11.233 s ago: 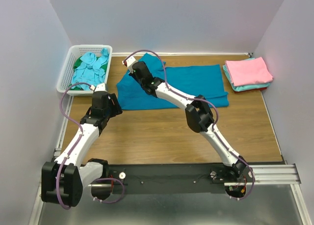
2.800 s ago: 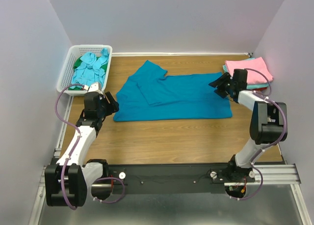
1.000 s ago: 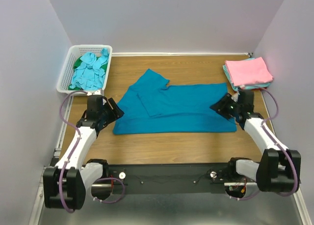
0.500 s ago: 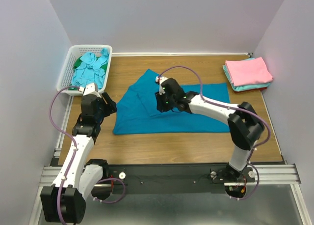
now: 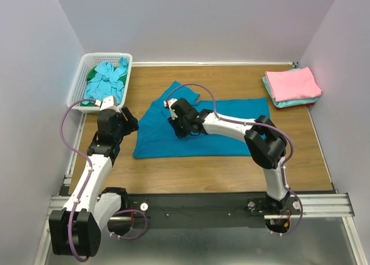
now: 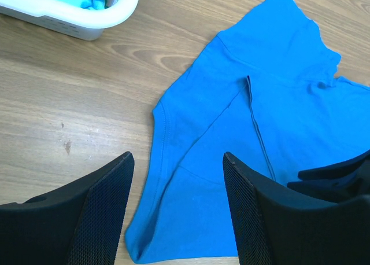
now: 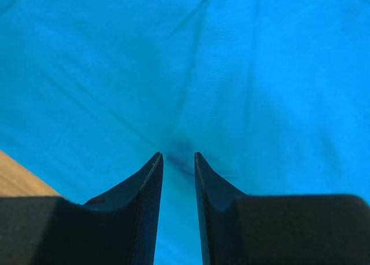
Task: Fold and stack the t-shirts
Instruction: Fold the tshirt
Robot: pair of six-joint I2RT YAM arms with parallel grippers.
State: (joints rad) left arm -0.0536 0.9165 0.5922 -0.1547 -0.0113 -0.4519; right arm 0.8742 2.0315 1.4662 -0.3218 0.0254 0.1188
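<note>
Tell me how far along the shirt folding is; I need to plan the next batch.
Done: a folded stack, pink on top, sits at the far right. In hand: the teal-blue shirt lies spread and only partly folded; the right gripper is slightly open over its left half, and the left gripper hovers open by its left edge. Left: crumpled shirts wait in the basket.

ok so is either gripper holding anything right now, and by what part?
Right gripper holds nothing; its slightly parted fingers are just over the deep teal-blue cloth t-shirt. Left gripper is open, holding nothing.
</note>
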